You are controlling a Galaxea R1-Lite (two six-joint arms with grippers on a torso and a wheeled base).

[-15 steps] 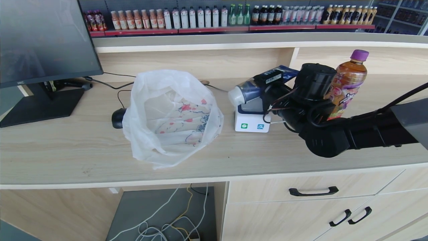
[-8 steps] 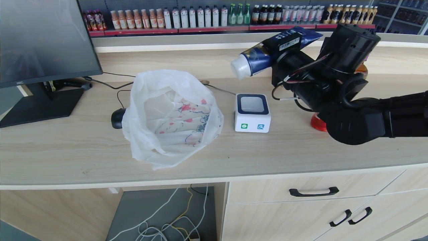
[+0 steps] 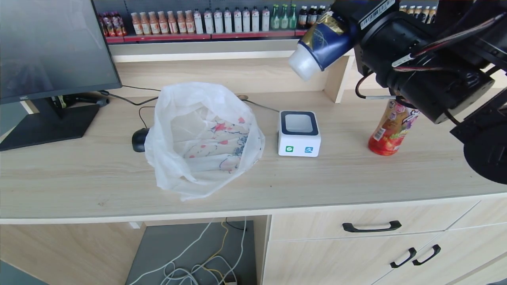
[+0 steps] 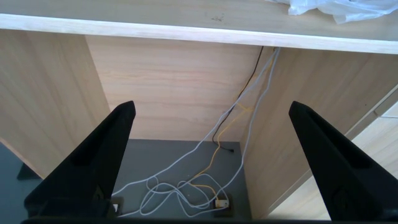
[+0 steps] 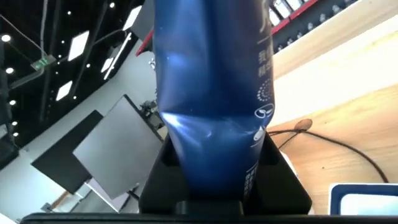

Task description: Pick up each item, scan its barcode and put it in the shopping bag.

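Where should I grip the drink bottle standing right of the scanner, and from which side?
Grip the drink bottle around its labelled body, near mid-height, coming in level from the front edge of the counter. It stands upright and round, apart from the scanner, with bare surface in front. Its top is hidden behind the right arm; the right gripper is shut on the blue tube.

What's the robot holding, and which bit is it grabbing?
The right gripper squeezes the blue tube round its middle; its white cap sticks out free. The left gripper holds nothing.
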